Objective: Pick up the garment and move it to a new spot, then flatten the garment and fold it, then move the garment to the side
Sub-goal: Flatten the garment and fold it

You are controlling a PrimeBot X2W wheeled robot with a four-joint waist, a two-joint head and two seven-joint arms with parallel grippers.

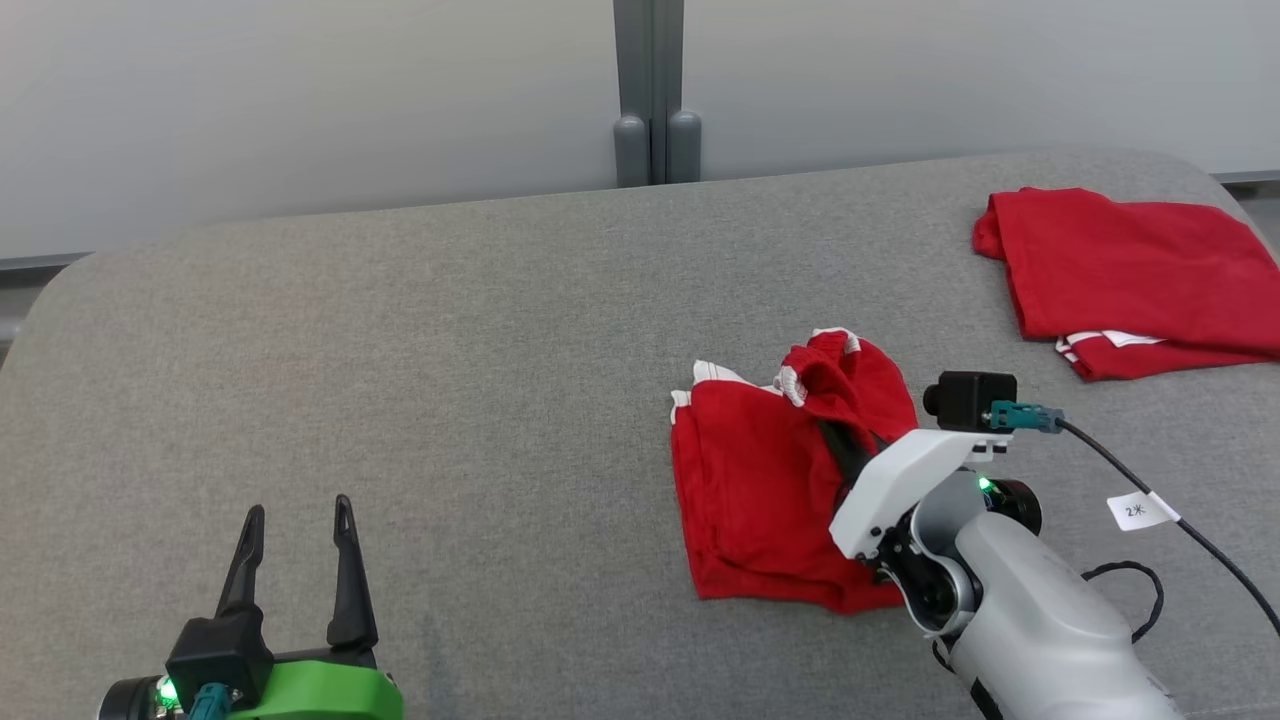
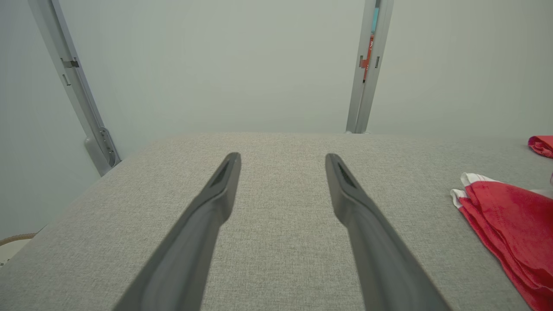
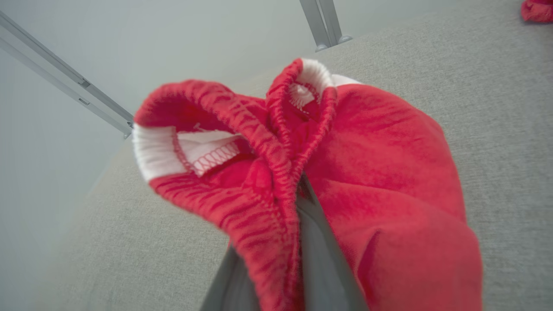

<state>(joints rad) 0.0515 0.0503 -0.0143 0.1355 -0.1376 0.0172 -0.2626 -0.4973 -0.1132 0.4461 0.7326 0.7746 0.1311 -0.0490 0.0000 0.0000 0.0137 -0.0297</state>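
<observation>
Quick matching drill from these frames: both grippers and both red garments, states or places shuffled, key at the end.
Things:
1. left gripper
2. right gripper
3. near red garment
4. far red garment

States or places:
A. lies flat at the far right of the head view, touched by neither gripper
B. open, nothing between its fingers
C. shut on a red-and-white waistband
D. mostly flat, one end pulled up in a bunch

Pairs: 1-B, 2-C, 3-D, 4-A
</observation>
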